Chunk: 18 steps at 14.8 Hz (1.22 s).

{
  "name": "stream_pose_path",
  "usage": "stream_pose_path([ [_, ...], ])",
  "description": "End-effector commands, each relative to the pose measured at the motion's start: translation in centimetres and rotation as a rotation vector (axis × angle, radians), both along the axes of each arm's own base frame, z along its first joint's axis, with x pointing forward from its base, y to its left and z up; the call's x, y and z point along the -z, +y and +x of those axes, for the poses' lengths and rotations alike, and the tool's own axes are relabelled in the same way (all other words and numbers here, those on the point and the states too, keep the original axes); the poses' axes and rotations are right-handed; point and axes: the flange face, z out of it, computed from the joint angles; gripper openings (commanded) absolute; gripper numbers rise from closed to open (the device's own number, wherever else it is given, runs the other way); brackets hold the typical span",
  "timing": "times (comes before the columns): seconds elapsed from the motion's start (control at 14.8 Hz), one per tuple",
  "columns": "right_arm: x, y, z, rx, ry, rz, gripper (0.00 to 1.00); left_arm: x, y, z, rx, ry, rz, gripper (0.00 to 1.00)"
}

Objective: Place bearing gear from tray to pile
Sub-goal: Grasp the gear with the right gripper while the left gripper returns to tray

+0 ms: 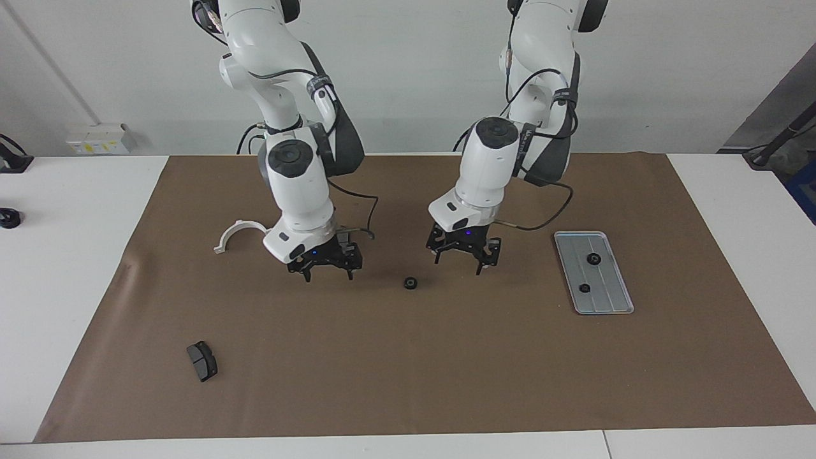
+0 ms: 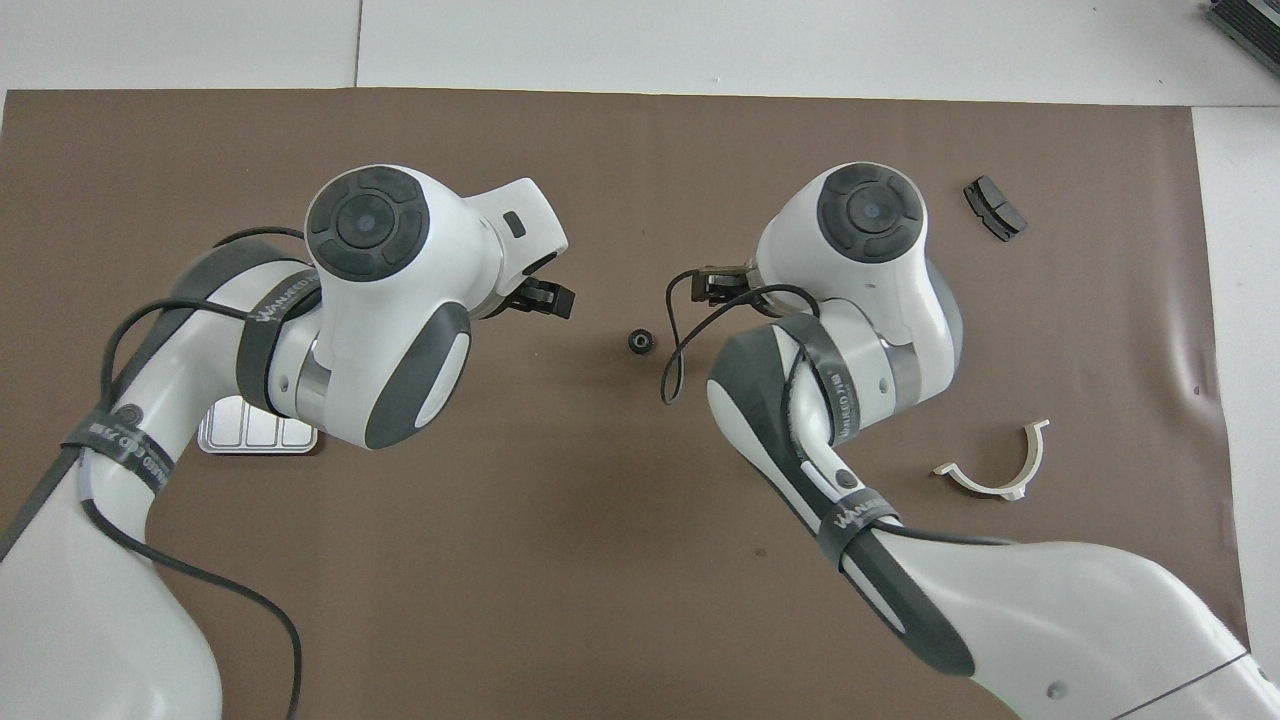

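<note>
Facing view shows my left pincer (image 1: 464, 261) spread wide and empty, hanging well above the brown mat (image 1: 414, 382) between the loose gear (image 1: 411, 283) and the tray (image 1: 605, 299). My right pincer (image 1: 325, 271) is also spread and empty, well above the mat near the black pad (image 1: 345, 241) it partly hides. The loose gear lies flat on the mat between the two pincers, at about eight o'clock from the left one and touching neither.

Risks, as I judge them: no heap of gears is visible here, only this single one, so the next gear could land well apart from it and never form a pile. Both pincers hang close either side of the gear; a sideways sweep by either, once lowered, could knock it and send it rolling. On the tray, the two remaining gears (image 1: 593, 259) (image 1: 584, 287) are small and sit in ridged channels, so a poorly centred pinch could skid off one or shove the tray along the tabletop.

Counts: three gears in all, one on the mat and two on the tray; one tray; two black pads, the second (image 1: 202, 361) toward the mat's corner at the right arm's end; one white half-ring (image 1: 242, 233); two pincers.
</note>
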Motion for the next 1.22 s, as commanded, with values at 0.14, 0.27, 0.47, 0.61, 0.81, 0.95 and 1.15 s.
stream_pose_path([
  [0.14, 3.3, 8.2, -0.8, -0.024, -0.019, 0.016, 1.00, -2.1, 9.4, -0.1, -0.077, 0.078, 0.036, 1.00],
  [0.27, 4.9, 9.0, -0.8, -0.020, -0.031, 0.021, 1.00, -2.0, 13.9, 0.9, -0.060, 0.100, 0.049, 1.00],
  [0.47, 6.2, 9.0, -1.3, -0.050, -0.046, 0.004, 1.00, -1.8, 19.0, 1.9, -0.069, 0.106, 0.052, 1.00],
  [0.61, 6.1, 9.1, -1.2, -0.062, -0.058, -0.010, 1.00, -1.0, 21.8, 1.5, -0.095, 0.121, 0.054, 1.00],
  [0.81, 7.0, 10.5, -2.7, -0.100, -0.045, -0.028, 0.82, 1.8, 24.3, -0.7, -0.113, 0.134, 0.056, 1.00],
  [0.95, 7.3, 10.6, -2.9, -0.100, -0.048, -0.026, 0.74, 4.0, 25.3, -2.6, -0.131, 0.107, 0.052, 1.00],
  [1.15, 8.0, 10.2, -3.2, -0.117, -0.046, -0.052, 0.73, 6.4, 26.2, -4.0, -0.151, 0.019, 0.041, 1.00],
])
